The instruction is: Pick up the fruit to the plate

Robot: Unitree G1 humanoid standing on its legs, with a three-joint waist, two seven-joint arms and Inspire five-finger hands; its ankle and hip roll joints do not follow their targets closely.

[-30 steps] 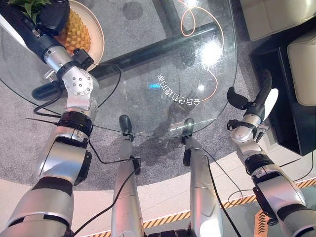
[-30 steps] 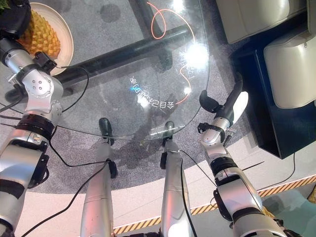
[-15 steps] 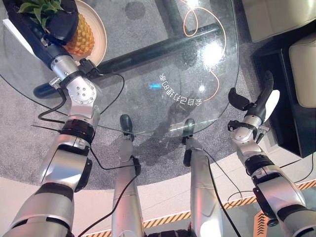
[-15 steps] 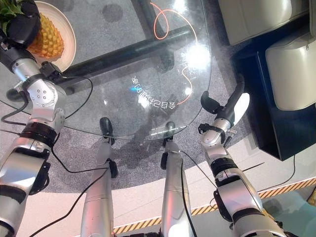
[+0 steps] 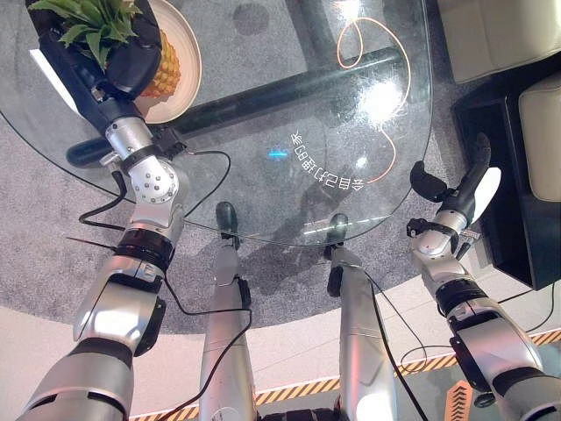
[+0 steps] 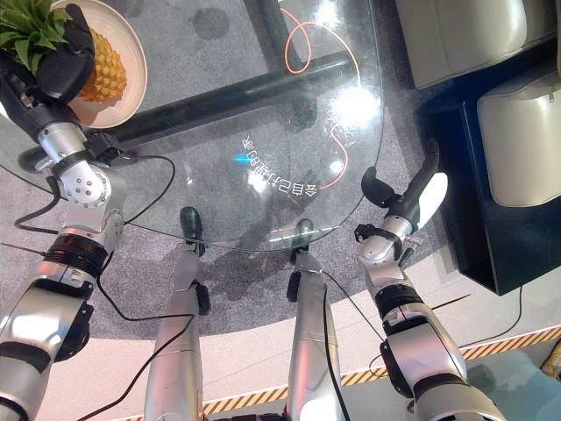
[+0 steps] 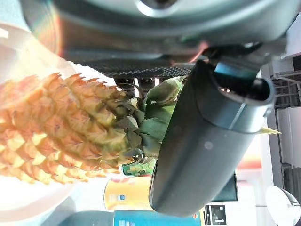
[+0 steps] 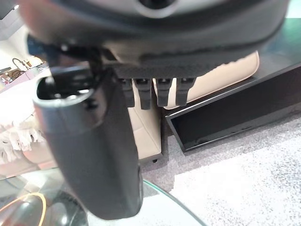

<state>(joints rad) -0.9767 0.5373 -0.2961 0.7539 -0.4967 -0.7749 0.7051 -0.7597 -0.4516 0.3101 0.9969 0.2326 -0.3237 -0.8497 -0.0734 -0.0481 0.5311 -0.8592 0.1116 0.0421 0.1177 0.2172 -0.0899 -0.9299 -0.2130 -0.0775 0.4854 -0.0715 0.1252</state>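
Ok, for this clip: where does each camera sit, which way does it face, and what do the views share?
Left eye view: on the head, looking down at the glass table; left hand on the pineapple over the plate, right hand idle beside the table's edge.
Right eye view: the same scene from slightly to one side.
Left wrist view: along the left hand at the pineapple, thumb against its leafy crown.
Right wrist view: along the right hand, fingers straight, toward a cream sofa.
Shared: both eyes and the left wrist show pineapple and plate.

Head eyes: we look steeply down; both share the glass table (image 5: 263,105).
Left wrist: we sit very close, pineapple (image 7: 70,127) past the fingers.
Right wrist: we face past the fingers toward the sofa (image 8: 221,70).
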